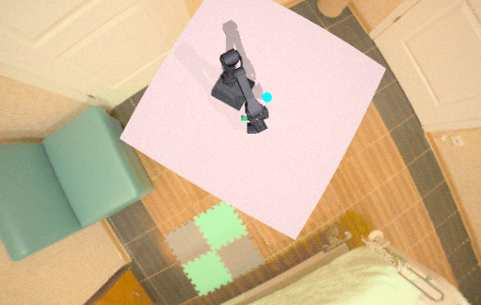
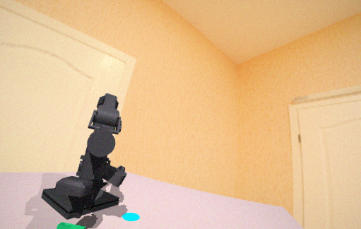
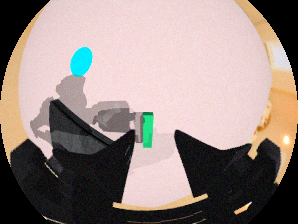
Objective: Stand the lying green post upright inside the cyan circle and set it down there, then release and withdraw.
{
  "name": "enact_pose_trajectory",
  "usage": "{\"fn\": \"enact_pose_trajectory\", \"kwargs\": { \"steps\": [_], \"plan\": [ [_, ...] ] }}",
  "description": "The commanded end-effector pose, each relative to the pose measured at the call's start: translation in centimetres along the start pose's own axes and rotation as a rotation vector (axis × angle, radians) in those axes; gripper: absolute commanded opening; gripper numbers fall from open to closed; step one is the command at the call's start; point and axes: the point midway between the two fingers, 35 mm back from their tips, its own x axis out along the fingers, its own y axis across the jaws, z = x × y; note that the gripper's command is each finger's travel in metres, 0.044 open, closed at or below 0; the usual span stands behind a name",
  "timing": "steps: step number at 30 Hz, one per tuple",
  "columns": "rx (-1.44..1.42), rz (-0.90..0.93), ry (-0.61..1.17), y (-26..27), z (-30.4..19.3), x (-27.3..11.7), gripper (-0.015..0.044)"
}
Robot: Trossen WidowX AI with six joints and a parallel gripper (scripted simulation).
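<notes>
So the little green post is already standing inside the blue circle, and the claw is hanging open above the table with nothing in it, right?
Not quite. The green post lies on the table apart from the cyan circle, not inside it; the wrist view shows the gap between them. The rest holds: the gripper hangs open above the table with nothing in it.

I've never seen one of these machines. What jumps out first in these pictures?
The dark arm, folded low over its base near the middle of the pale table, with its open gripper hanging above a small green post lying flat. Close by on the table sits a bright cyan circle. Off the table's left edge, a teal chair draws the eye.
</notes>
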Motion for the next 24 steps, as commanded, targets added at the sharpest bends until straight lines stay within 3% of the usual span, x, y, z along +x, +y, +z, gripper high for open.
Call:
{"fn": "enact_pose_trajectory", "kwargs": {
  "steps": [1, 6, 14, 24],
  "plan": [
    [-0.005, 0.003, 0.007, 0.5, -0.3, 3.5, 0.0233],
    [-0.005, 0.003, 0.007, 0.7, -0.5, 4.7, 0.0233],
    [-0.005, 0.003, 0.007, 0.7, -0.5, 4.7, 0.0023],
    [-0.005, 0.003, 0.007, 0.4, -0.3, 3.1, 0.0023]
  ]
}}
